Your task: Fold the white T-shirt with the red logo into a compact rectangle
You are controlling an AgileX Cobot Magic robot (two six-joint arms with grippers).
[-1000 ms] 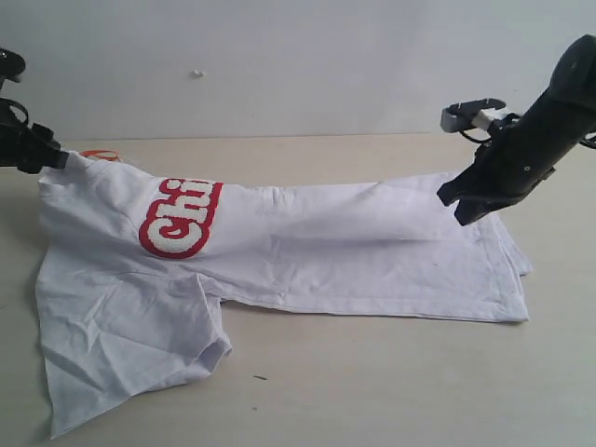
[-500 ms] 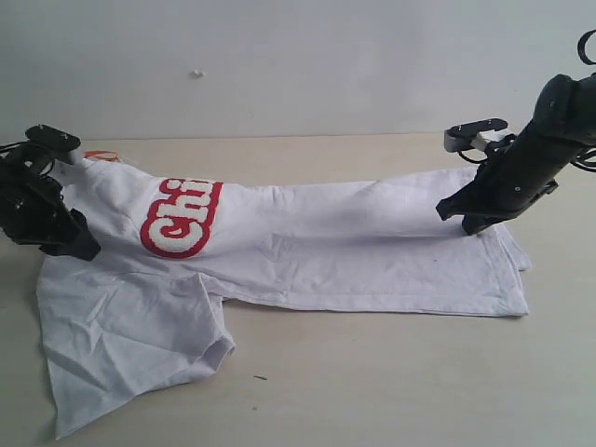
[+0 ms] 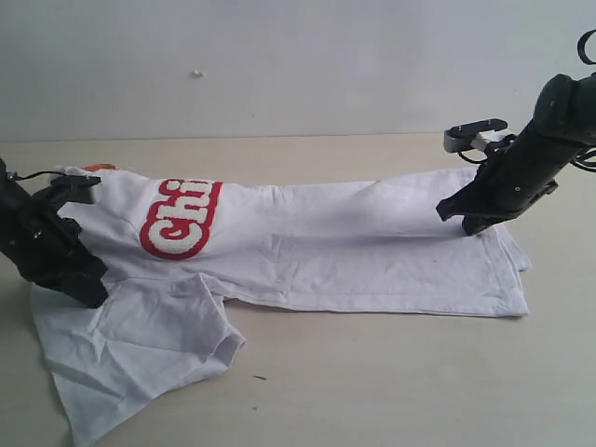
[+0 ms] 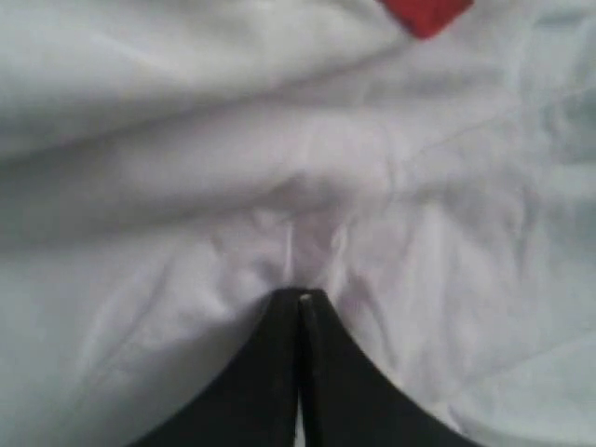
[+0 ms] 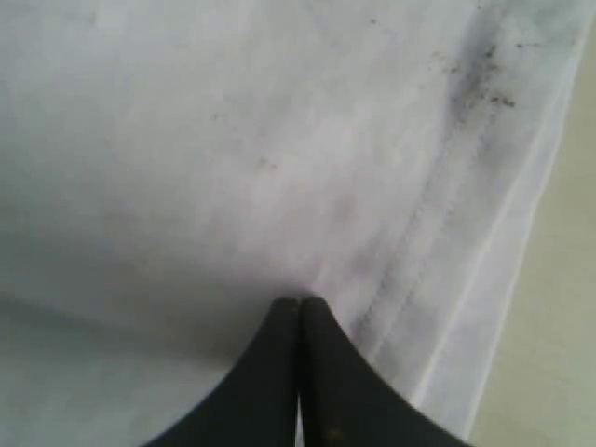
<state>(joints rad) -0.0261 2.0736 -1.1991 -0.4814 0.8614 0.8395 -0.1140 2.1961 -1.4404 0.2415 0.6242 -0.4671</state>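
The white T-shirt [image 3: 354, 251] lay across the table [image 3: 400, 372], red logo [image 3: 182, 219] at left. The left pincer [image 3: 91, 291] pinched its left edge; the right pincer [image 3: 470, 222] gripped its right end, both closed tight.

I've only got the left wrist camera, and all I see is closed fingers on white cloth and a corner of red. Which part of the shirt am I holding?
Observer: The left gripper pinches the white T-shirt at its left side in the exterior view. It is just above the near sleeve, below and left of the red logo.
Operator: Where's the other arm?
Observer: The right gripper is down on the shirt's far right end, fingers closed.
Operator: Is the shirt folded yet?
Observer: Partly. The body lies as a long band across the table and only "Chi" of the logo shows, but the near sleeve sticks out unfolded.
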